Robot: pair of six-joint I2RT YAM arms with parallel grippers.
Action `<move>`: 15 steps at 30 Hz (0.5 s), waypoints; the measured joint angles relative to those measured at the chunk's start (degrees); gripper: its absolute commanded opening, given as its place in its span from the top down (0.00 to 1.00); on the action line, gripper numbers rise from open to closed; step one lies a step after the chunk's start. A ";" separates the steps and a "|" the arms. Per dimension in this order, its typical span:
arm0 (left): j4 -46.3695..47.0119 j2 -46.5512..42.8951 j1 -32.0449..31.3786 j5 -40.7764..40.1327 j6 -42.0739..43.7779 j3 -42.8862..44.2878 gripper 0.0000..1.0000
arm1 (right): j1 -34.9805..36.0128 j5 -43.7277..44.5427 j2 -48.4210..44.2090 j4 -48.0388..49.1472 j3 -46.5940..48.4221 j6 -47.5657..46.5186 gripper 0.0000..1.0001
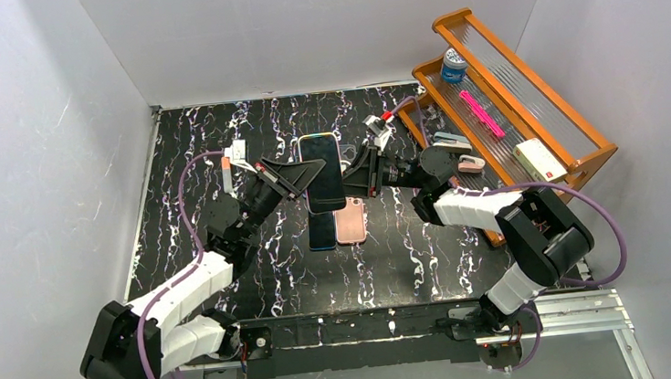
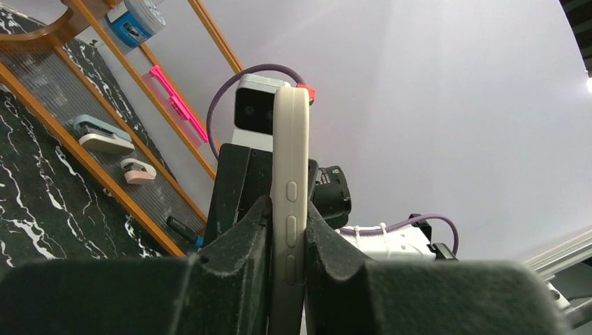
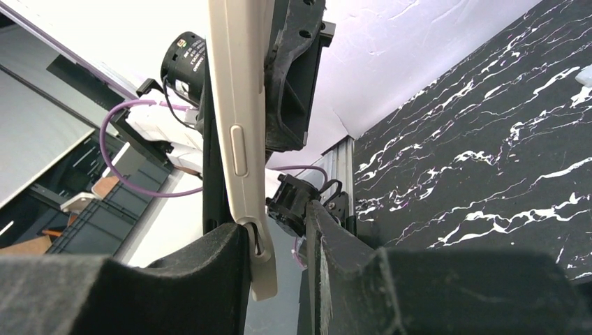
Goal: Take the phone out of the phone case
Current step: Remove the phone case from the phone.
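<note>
A phone [image 1: 323, 174] with a dark screen hangs above the table, still inside a beige phone case [image 2: 290, 153]. My left gripper [image 1: 299, 176] comes in from the left and is shut on the case's edge, its fingers [image 2: 251, 230] pressing both sides beside the side buttons. From the right, my right gripper [image 1: 360, 171] reaches the opposite edge. In the right wrist view the case [image 3: 237, 84] leans on one finger [image 3: 223, 244], and its lower corner is peeled outward. A clear gap separates it from the other finger, so the right gripper [image 3: 278, 220] stands open.
A dark blue phone [image 1: 322, 234] and a pink one [image 1: 350, 222] lie on the black marbled table [image 1: 430, 264] under the held phone. A wooden rack [image 1: 577, 164] at the right holds a blue-labelled jar [image 1: 453, 65], a pink tool [image 1: 482, 113], a white box [image 1: 539, 159] and a stapler [image 1: 449, 141].
</note>
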 measured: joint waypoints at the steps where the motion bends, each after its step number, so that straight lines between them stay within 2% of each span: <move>1: 0.17 0.15 -0.07 -0.07 0.09 0.00 0.99 | -0.02 0.17 0.00 0.02 0.00 0.22 0.66; 9: -0.96 1.86 -0.20 -0.55 2.58 0.79 0.69 | -0.81 1.16 0.00 -0.24 -0.76 2.23 0.97; 11: -6.27 1.90 -1.36 1.75 4.22 1.51 0.64 | -1.18 4.07 0.00 -0.31 -1.03 2.84 0.99; 15: -17.51 1.90 -2.21 1.31 9.88 5.29 0.49 | -1.97 5.92 -0.13 -2.27 -2.71 4.13 0.99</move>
